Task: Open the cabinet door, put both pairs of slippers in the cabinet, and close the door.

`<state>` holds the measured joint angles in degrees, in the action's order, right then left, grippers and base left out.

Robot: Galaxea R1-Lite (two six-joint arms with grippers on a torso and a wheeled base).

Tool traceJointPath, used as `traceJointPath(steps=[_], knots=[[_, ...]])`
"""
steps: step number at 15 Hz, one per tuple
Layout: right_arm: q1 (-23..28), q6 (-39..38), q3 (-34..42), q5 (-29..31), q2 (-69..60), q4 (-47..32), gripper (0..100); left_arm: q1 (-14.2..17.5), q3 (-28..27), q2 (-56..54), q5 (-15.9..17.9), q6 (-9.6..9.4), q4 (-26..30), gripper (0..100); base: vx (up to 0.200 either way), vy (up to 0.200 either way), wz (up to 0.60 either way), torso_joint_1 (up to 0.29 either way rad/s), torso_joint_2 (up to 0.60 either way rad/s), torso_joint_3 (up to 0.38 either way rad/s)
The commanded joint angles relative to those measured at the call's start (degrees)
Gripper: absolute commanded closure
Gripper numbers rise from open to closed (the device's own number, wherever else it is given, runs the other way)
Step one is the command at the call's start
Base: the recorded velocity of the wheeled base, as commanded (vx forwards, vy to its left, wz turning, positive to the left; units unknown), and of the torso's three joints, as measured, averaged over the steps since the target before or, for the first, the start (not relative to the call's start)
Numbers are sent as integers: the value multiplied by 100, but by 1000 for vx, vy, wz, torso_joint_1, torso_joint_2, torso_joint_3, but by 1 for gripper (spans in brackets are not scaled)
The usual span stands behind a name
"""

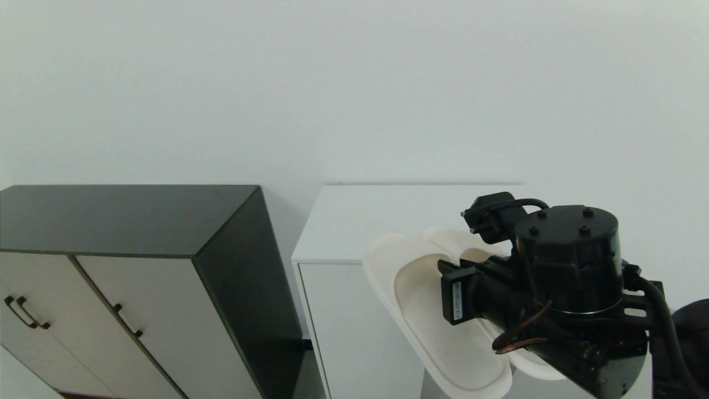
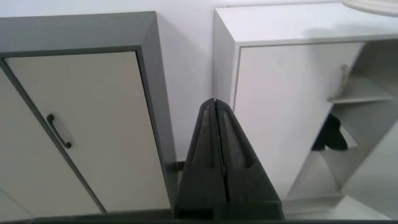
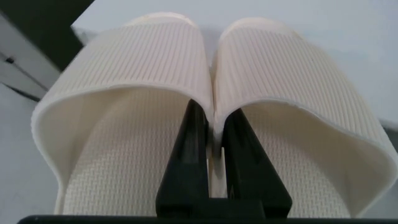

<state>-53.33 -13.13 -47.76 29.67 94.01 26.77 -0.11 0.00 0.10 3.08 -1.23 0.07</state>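
Note:
A pair of cream slippers (image 1: 426,310) hangs in the air in front of the white cabinet (image 1: 354,221), soles side by side. My right gripper (image 3: 212,124) is shut on their two inner edges, pinching both slippers (image 3: 155,68) together. In the left wrist view my left gripper (image 2: 215,109) is shut with nothing in it and stands low, facing the gap between the two cabinets. The white cabinet (image 2: 286,106) has its right side open there, showing shelves (image 2: 357,96) and a dark object (image 2: 333,134) on a lower one.
A dark cabinet (image 1: 127,213) with beige doors and black handles (image 1: 128,321) stands to the left of the white one, with a narrow gap between them. A plain white wall rises behind both.

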Motion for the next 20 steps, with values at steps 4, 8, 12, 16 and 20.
traceJointPath(steps=[4,8,12,16,20], knots=[[-2,12,30,4,38,-5,100,-7,0,-1,-1,0,1,100,-200,0,0,0,2,2],[-2,12,57,4,47,4,100,-7,0,-1,-1,9,1,100,0,0,0,0,0,0],[-2,3,57,12,117,21,100,-7,0,-1,-1,9,-7,100,0,0,0,0,0,0],[-2,12,57,12,240,197,100,-7,0,-1,-10,18,1,100,0,-50,0,1,1,-1],[-2,12,57,4,267,223,100,-7,0,-1,-1,18,1,100,0,-200,0,4,2,0]])
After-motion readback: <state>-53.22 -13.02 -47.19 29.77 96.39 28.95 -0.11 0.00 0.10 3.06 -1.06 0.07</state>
